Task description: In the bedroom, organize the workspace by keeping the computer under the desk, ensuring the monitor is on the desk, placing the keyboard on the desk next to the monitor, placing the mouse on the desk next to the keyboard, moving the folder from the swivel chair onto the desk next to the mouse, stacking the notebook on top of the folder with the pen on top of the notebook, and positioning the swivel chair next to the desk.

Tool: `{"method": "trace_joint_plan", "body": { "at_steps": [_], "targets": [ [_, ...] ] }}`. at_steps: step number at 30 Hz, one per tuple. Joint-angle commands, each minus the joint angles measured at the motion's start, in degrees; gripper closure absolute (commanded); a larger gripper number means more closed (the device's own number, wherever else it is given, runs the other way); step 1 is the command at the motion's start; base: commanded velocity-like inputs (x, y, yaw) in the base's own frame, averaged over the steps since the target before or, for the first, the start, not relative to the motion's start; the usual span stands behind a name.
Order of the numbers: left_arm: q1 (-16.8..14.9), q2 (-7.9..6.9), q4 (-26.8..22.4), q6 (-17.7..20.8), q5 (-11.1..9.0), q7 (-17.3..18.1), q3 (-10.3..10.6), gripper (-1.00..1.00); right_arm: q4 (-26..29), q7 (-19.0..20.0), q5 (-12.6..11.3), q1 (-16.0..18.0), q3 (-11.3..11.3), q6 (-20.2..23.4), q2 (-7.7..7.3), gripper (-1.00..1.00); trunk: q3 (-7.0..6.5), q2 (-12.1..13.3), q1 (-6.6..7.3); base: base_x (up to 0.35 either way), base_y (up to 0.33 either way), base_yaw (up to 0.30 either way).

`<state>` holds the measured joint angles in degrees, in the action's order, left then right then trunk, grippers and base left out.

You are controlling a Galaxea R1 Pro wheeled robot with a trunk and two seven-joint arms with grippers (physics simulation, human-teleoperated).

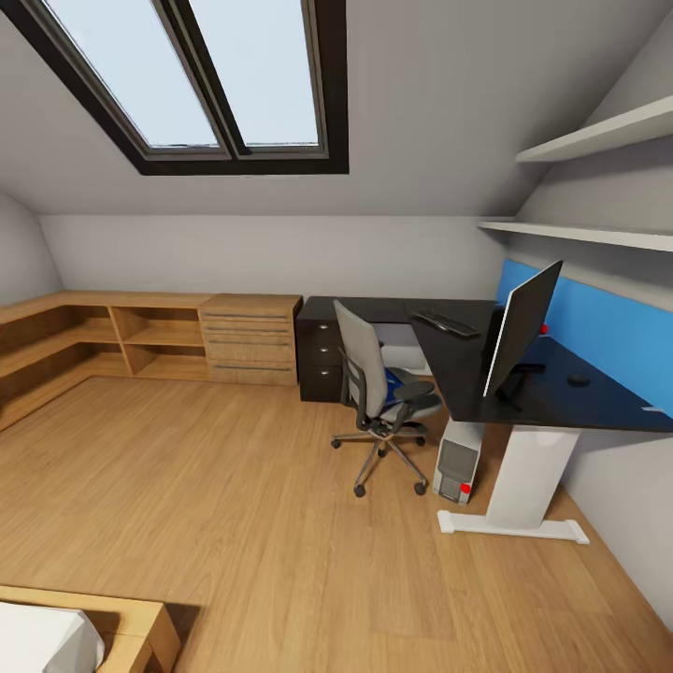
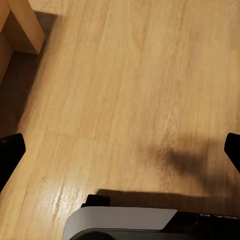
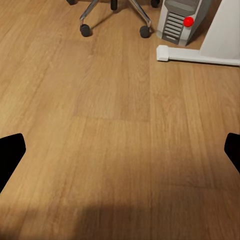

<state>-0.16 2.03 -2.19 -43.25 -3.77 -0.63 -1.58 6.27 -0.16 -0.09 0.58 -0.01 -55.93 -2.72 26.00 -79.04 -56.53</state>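
Soft daylight from skylight (image 1: 201, 79); perhaps slight wide-angle edge stretch.

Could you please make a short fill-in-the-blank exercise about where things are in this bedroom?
1. The grey computer tower stands on the floor ____ the black desk.
2. The blue folder lies on the seat of the grey swivel ____.
3. The flat black monitor stands on the ____.
4. The floor is made of ____.

Missing words: under; chair; desk; wood

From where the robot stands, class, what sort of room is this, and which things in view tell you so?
Probably an attic bedroom used as a study: a skylight in the sloped ceiling, a bed corner on the floor, and a desk with monitor and swivel chair.
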Motion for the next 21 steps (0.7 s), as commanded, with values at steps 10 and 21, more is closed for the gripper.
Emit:
{"method": "trace_joint_plan", "body": {
  "at_steps": [10,21],
  "targets": [
    [0.0,-0.08,0.0,-0.2,0.0,0.0,-0.1,-1.00,0.0,0.0,0.0,0.0,0.0,-0.1,-0.08,-1.00,0.06,0.0,0.00,0.000,0.000,-0.064],
    [0.0,-0.09,0.0,-0.5,0.0,0.1,-0.1,-1.00,0.0,0.2,0.1,0.0,0.1,-0.2,-0.01,-1.00,0.06,0.0,0.00,0.131,0.069,-0.246]
  ]
}}
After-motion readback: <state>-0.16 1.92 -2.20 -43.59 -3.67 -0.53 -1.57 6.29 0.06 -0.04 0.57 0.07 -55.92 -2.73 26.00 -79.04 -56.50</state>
